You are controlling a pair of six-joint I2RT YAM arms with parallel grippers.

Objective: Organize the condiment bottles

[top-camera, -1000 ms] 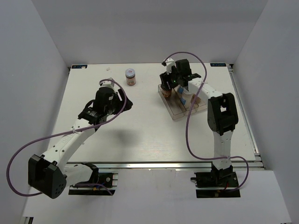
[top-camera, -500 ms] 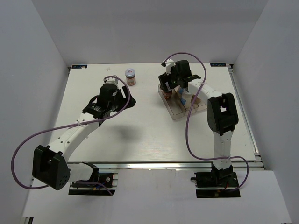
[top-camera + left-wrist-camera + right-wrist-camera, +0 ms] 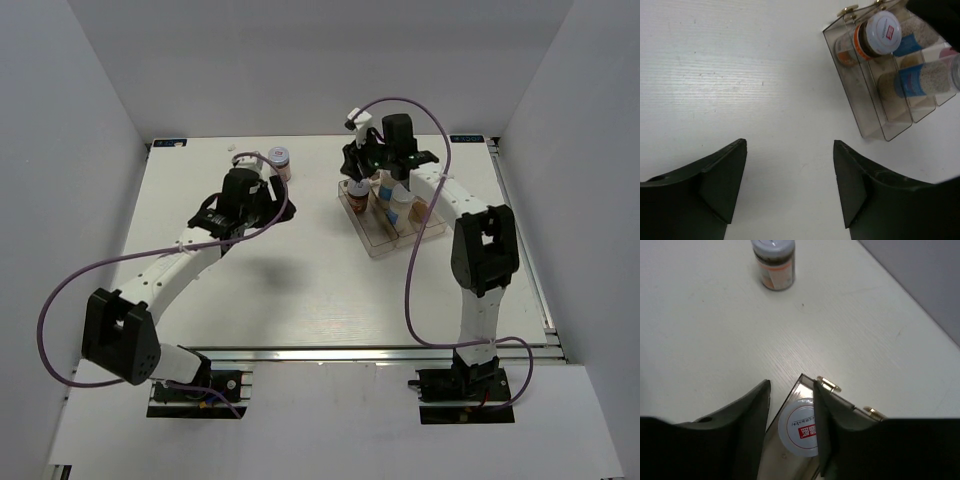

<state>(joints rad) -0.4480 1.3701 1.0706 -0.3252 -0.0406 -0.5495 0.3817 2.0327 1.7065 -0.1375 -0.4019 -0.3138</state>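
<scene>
Spread wide and empty over white tabletop [image 3: 715,75]: left fingers [image 3: 727,170]. Released too, right fingers [image 3: 752,410], poised just above a short brown jar with pale red-labelled lid [image 3: 797,432] standing in the end compartment of a clear plastic tray [image 3: 867,120], beside white-and-blue bottles [image 3: 920,82]. Well apart on the tabletop, upright: a second short brown jar [image 3: 772,262], just beyond the left fingers in the overhead view.

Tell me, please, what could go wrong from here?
The right pincer hangs open right over the white-lidded jar in the tray's end compartment. A sideways pull-out might clip the lid and tip the jar or shift the tray. The loose jar stands alone near the table's far edge. The open left pincer, if misaligned, might knock it over.
</scene>
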